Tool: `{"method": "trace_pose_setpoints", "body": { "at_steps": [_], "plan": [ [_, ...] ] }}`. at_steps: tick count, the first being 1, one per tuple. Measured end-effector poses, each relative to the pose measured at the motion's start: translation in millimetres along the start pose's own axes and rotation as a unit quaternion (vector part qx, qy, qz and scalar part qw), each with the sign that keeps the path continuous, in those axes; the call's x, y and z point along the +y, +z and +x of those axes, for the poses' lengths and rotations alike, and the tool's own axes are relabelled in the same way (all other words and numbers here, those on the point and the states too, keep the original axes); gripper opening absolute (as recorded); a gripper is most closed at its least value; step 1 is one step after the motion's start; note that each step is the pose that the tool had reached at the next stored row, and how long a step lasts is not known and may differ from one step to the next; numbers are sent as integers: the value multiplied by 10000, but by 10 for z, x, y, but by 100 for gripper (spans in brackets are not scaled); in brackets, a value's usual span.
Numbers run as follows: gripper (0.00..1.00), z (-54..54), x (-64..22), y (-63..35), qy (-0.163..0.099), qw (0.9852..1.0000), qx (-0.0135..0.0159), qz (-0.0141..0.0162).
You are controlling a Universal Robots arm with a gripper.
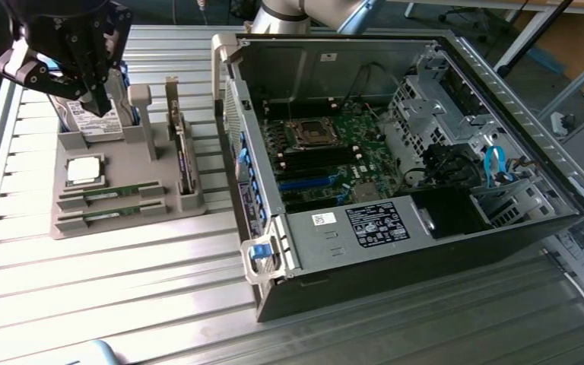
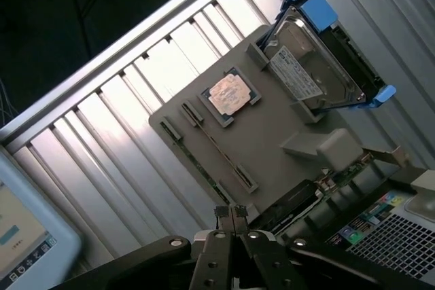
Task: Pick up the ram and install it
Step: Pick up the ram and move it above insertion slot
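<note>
- While the black two-finger gripper [image 1: 97, 106] hangs above the grey plastic holder tray [image 1: 119, 163], over its end with the blue-railed silver hard drive [image 2: 306, 73], you are on the approach to the ram
- The long thin green ram stick [image 1: 109, 194] stands on edge in a tray slot, just beside the square silver processor chip [image 1: 82, 169]
- Centre over the stick's middle, jaws square to its long edges
- The fingers [image 2: 223, 221] are clenched together, gripping and touching nothing

Shiny metal table [image 1: 119, 289], matt plastic tray [image 1: 130, 171]
</note>
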State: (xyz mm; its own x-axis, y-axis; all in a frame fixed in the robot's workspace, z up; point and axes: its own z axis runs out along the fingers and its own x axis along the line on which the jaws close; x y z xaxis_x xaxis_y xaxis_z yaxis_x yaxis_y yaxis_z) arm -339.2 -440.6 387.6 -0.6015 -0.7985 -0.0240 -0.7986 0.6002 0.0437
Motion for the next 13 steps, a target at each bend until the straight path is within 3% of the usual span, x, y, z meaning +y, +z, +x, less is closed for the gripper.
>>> {"method": "trace_pose_setpoints", "body": {
  "at_steps": [13],
  "plan": [
    [11,0,0,0,-445,9990,21,-9]
  ]
}}
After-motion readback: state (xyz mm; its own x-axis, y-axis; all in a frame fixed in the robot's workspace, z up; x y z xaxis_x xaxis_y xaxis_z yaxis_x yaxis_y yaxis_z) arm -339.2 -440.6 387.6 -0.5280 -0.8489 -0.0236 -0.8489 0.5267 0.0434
